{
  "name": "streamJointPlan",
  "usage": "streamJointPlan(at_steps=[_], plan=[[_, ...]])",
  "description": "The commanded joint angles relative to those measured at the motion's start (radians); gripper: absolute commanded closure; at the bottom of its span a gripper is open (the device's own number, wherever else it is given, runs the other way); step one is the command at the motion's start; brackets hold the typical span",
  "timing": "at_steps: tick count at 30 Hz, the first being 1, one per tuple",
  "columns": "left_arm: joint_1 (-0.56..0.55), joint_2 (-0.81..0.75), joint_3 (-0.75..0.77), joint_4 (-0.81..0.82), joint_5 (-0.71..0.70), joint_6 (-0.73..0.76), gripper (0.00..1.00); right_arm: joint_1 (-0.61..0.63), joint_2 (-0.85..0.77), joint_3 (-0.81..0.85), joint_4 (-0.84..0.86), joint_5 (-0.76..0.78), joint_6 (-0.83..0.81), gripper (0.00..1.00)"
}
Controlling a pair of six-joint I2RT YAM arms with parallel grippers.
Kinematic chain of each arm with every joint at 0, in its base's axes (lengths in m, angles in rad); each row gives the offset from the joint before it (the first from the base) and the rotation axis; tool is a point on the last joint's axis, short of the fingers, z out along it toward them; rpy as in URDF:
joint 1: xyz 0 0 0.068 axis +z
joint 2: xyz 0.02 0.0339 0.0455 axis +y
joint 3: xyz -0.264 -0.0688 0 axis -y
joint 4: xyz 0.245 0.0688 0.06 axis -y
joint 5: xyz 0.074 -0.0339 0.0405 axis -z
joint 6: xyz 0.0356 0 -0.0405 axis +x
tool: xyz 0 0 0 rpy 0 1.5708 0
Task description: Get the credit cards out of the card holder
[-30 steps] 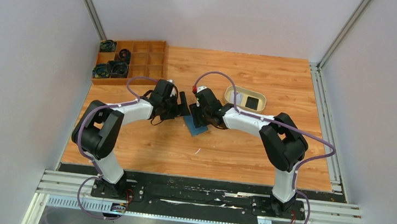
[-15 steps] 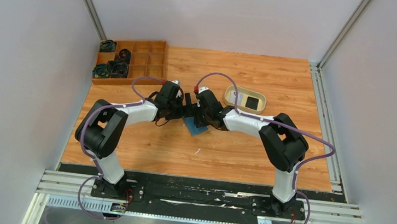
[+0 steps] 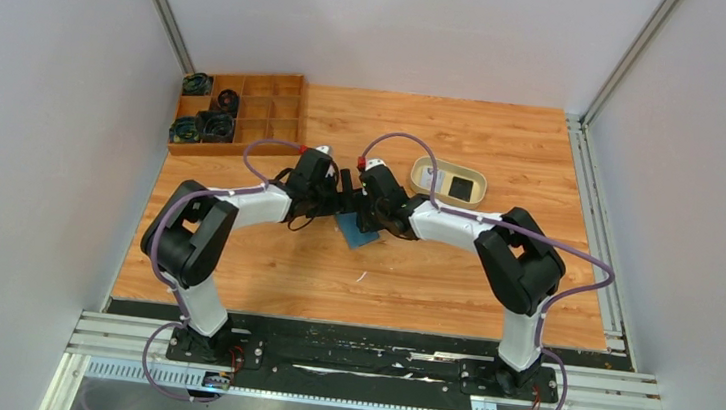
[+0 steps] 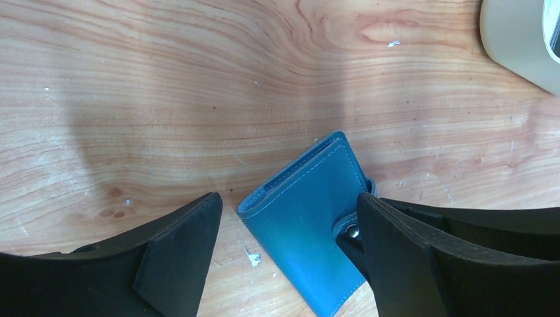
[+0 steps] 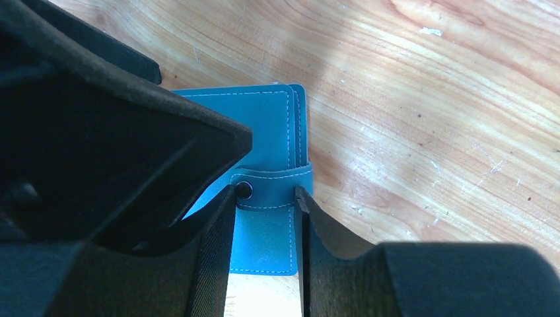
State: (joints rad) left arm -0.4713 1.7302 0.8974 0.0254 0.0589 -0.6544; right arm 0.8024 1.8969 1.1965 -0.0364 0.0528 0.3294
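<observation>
Wooden table [image 3: 453, 274] carried the closed card holder [image 4: 304, 224] near its middle. During the last second the left gripper [image 4: 288, 201] had moved in, jaws spread wide over it. The right gripper [image 5: 264, 198] sat narrow around the snap strap [image 5: 274, 188]; whether it really pinched, I could not tell. No card was out yet.

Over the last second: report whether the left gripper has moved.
Yes. The left gripper has slid right, away from the wooden organiser box and closer to the card holder, which stayed put.

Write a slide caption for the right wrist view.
Right gripper straddling the snap strap of the closed teal card holder lying on the wood table.
</observation>
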Motion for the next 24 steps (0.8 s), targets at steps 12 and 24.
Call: streamJointPlan(at_steps=[12,24], plan=[[-0.013,0.007,-0.045,-0.186,-0.109,0.029,0.15,-0.081,-0.107,-0.166,0.0,-0.133,0.094,1.0],[-0.03,0.009,-0.078,-0.161,-0.032,0.018,0.15,-0.115,-0.122,-0.235,0.146,-0.227,0.174,1.0]])
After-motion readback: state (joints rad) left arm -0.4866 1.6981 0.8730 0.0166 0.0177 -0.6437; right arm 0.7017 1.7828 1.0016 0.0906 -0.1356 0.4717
